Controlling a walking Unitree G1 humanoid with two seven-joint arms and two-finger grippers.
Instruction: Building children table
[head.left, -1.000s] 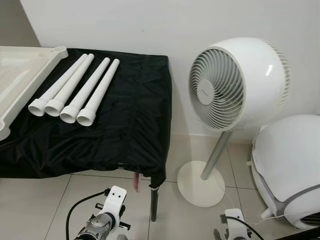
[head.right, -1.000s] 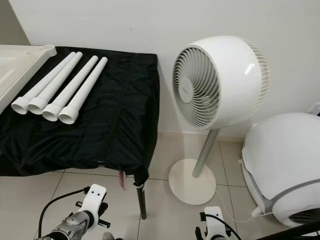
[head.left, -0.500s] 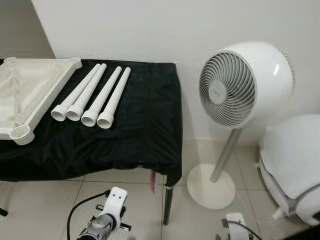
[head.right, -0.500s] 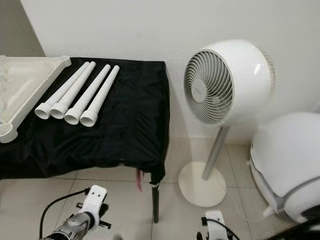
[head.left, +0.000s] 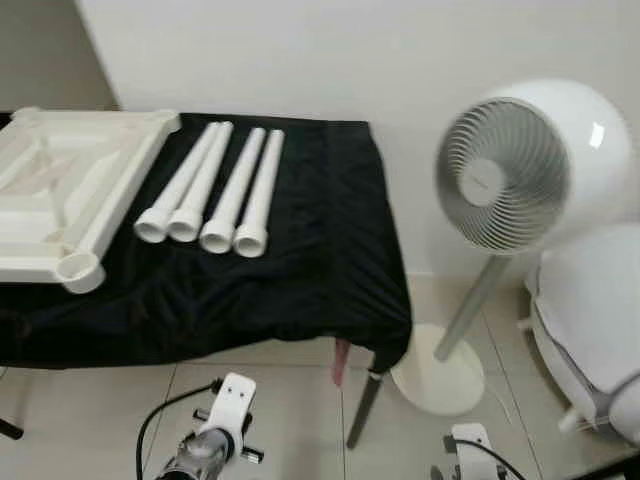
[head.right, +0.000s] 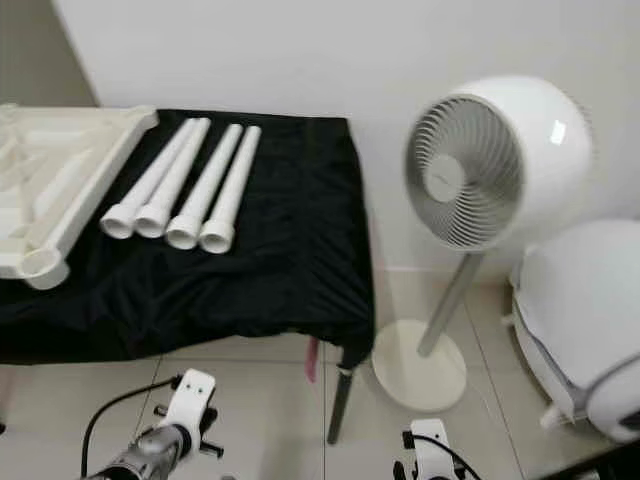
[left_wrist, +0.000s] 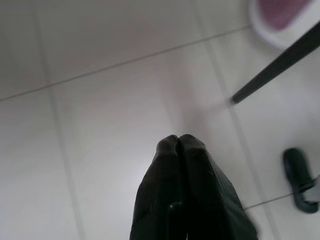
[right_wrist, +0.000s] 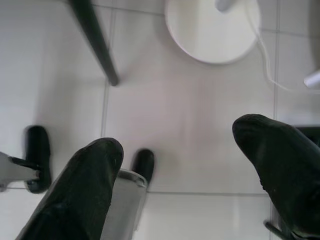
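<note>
Pale floor tiles (left_wrist: 100, 125) lie under both arms, which hang low in front of the bench. Left end effector (left_wrist: 178, 145): clenched, black fingers pressed tip to tip, holding nothing, pointed at the floor. Right end effector (right_wrist: 185, 150): released, fingers spread wide over the tiles, holding nothing.

Bench with black cloth cover (head.left: 300, 270) stands ahead of and above both arms. On it, four white plastic tube legs (head.left: 215, 195) lie side by side, touching or nearly so, flared ends towards the robot, long axes running away from it and leaning slightly right. Just left of them rests the cream plastic tabletop panel (head.left: 70, 195), underside up, one corner socket (head.left: 78, 270) nearest the bench's front edge.

Judgement: assembly not yet begun; legs lie up and forward of the left arm, which is the nearer.

White pedestal fan (head.left: 520, 180) and a white domed appliance (head.left: 590, 320) stand to the right, against the wall
</note>
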